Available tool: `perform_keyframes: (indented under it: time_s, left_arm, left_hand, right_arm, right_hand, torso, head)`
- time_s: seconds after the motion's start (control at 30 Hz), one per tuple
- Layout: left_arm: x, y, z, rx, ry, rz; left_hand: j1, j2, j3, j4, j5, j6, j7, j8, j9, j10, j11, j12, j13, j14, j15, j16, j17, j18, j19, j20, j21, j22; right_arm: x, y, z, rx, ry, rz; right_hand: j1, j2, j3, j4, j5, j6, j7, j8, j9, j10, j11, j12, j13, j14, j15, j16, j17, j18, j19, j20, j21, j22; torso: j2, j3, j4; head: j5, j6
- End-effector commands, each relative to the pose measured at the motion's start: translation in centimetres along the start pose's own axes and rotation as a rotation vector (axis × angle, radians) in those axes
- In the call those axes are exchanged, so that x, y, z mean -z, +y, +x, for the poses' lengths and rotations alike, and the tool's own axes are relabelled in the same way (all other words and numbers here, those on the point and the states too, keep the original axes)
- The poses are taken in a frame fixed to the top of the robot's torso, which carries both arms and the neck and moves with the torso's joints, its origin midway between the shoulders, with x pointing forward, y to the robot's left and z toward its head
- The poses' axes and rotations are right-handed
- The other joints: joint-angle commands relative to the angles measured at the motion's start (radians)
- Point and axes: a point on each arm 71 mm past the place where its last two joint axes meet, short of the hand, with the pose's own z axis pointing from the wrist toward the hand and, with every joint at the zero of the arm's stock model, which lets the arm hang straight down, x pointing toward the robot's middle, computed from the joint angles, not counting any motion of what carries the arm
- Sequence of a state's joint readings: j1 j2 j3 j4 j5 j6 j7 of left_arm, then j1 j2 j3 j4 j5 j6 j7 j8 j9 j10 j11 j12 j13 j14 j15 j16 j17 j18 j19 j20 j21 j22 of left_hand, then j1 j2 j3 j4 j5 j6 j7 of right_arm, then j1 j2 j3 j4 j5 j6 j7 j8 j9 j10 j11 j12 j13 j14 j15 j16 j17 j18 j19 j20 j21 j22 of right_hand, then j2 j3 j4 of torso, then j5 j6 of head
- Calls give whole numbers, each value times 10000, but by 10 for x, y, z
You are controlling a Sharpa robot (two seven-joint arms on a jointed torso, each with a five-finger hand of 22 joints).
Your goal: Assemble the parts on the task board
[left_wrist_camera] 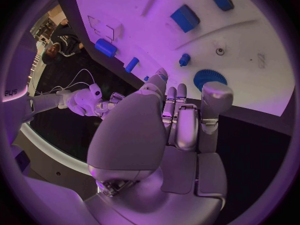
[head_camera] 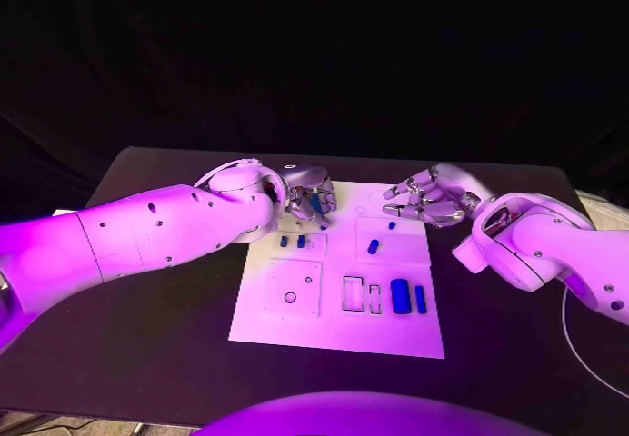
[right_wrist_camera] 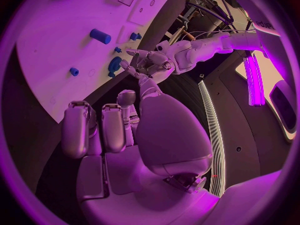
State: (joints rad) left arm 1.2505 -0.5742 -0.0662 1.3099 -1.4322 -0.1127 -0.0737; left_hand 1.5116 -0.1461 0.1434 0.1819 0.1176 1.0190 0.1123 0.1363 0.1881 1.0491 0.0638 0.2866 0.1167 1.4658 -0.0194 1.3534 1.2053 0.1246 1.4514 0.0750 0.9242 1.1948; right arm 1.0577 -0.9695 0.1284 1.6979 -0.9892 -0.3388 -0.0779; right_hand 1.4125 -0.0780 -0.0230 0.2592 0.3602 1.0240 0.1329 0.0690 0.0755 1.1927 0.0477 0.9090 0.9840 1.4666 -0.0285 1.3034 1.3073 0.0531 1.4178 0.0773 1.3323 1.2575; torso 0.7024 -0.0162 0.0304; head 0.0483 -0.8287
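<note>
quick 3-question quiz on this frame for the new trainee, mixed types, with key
1. True or false: the right hand holds a blue part.
2. Which hand is over the blue gear at the task board's far left corner? A) left hand B) right hand
3. Fill in: the two blue blocks in the head view lie at the board's near ____ side.

Key: 1 false, nothing is visible in its fingers; 2 A; 3 right.

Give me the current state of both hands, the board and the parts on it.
left hand: over the board's far left corner, by the blue gear; grip unclear.
right hand: at the board's far right edge, fingers curled, holding nothing.
task board: flat on the table.
blue gear: lying flat on the board.
two blue blocks: lying side by side, untouched.
</note>
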Motion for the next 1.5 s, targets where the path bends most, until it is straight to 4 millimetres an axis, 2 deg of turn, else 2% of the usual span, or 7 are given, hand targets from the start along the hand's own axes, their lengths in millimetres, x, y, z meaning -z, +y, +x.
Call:
perform_keyframes:
  time_s: [0.03, 0.23, 0.57, 1.5]
  left_arm:
    - [-2, 2, 5, -878, 605, -403]
    - [-6, 0, 8, -1027, 745, -392]
    - [-11, -3, 13, -1023, 762, -238]
    - [-15, -2, 24, -1118, 1452, -654]
  left_hand:
    - [-101, -5, -31, 85, -89, 94, 19, -47, -25, 114, -2, -48, -33, 254, -20, 78, 40, -148, 108, 19, 173, 123]
    - [23, 131, 94, 62, -76, 329, 26, -85, -73, 430, -9, -186, -113, 323, -11, 186, 121, -229, 222, 23, 692, 468]
    - [294, 239, 556, -21, -39, 594, 19, -165, -148, 844, -50, -494, -252, 366, -42, 227, 83, -292, 300, 0, 1151, 794]
    - [354, 18, 1951, -367, 34, 929, 76, -451, -340, 1482, -54, -1216, -404, 338, -59, 196, -187, -391, 336, -14, 1804, 1320]
  right_arm:
    - [0, 1, 2, 4, 109, -132]
    - [0, 1, 2, -2, 121, -151]
    - [0, 2, 3, -7, 134, -163]
    - [-1, 3, 3, -18, 118, -222]
  right_hand:
    - [68, -11, 18, -54, 42, -23, 44, 25, 11, -41, 20, -25, 7, 418, 23, -16, 71, 195, -78, 16, -35, 8]
    - [77, -1, 23, -57, 46, -22, 44, 26, 11, -40, 20, -22, 7, 421, 23, -6, 81, 194, -74, 16, -31, 14]
    - [77, -1, 23, -57, 46, -22, 44, 26, 11, -40, 20, -22, 7, 421, 23, -6, 81, 194, -74, 16, -31, 14]
    - [88, 15, 30, -59, 53, -20, 46, 27, 11, -32, 21, -8, 15, 424, 23, -1, 87, 192, -69, 16, -25, 22]
  torso:
    - [-10, 4, 8]
    - [0, -5, 3]
    - [-1, 11, 2]
    - [-14, 12, 15]
  head:
    - [5, -25]
    - [-10, -28]
    - [-39, -73]
    - [-74, -154]
